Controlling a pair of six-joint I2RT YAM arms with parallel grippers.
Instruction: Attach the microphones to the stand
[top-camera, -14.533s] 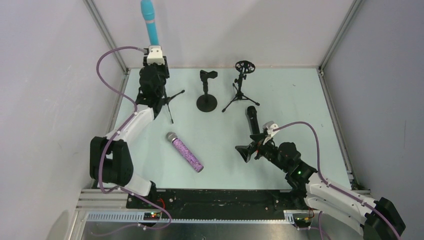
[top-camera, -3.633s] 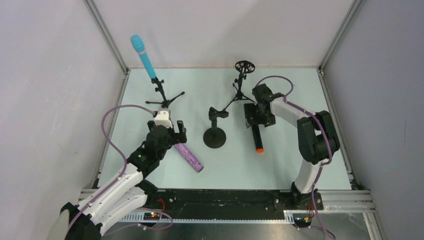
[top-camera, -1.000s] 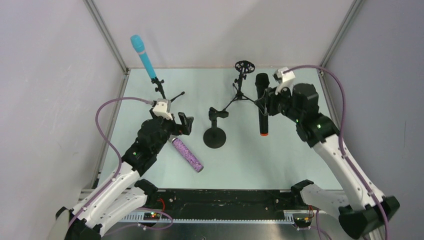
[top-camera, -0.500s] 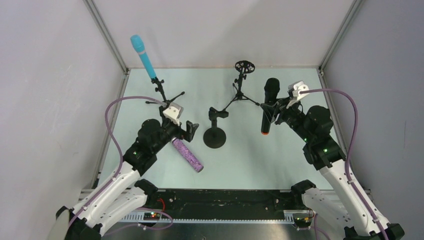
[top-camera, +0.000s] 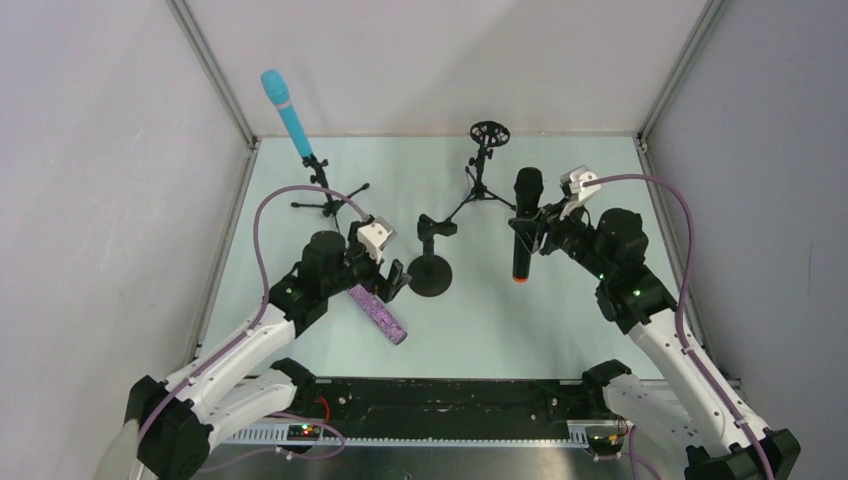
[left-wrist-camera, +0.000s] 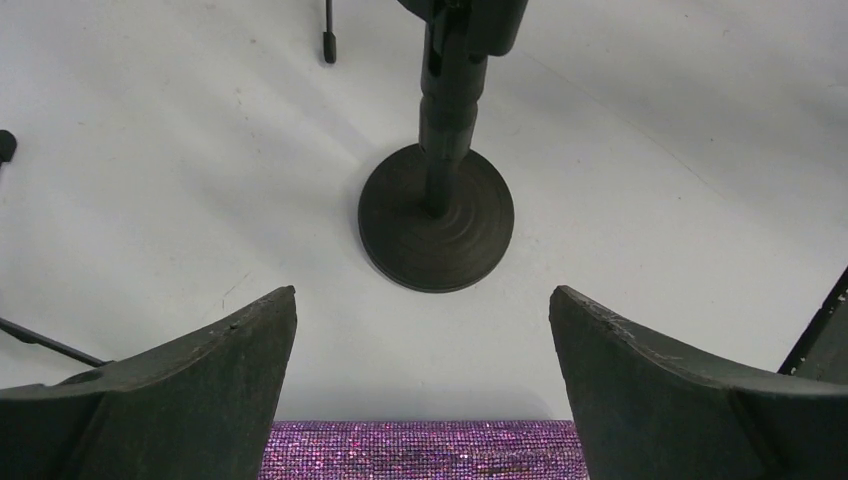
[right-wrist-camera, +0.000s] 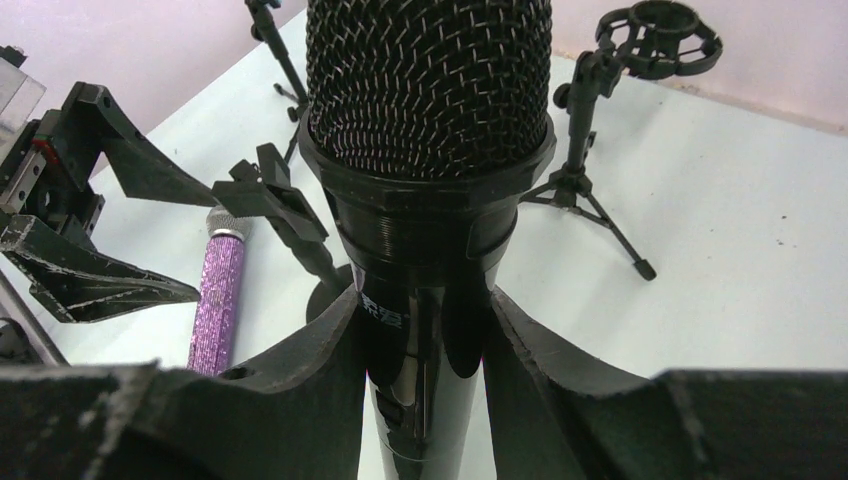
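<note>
My right gripper (top-camera: 535, 232) is shut on the black microphone (top-camera: 522, 225) just below its mesh head (right-wrist-camera: 430, 120) and holds it upright in the air, orange end down. The purple glitter microphone (top-camera: 380, 316) lies on the table. My left gripper (top-camera: 382, 278) hovers open over its head end, with the purple barrel (left-wrist-camera: 420, 450) lying crosswise between the fingers (left-wrist-camera: 200, 380). The turquoise microphone (top-camera: 287, 110) sits in the back-left tripod stand (top-camera: 322, 190). An empty round-base stand (top-camera: 432, 265) stands between the two grippers.
A small tripod with a ring-shaped shock mount (top-camera: 488, 150) stands at the back centre, just behind the held microphone. The round-base stand's clip (right-wrist-camera: 270, 190) tilts toward the left gripper. Frame posts and walls close in the table's left, right and back sides.
My left gripper has swung right over the purple microphone, closer to the round-base stand. My right arm has gripped the black microphone and lifted it off the table.
</note>
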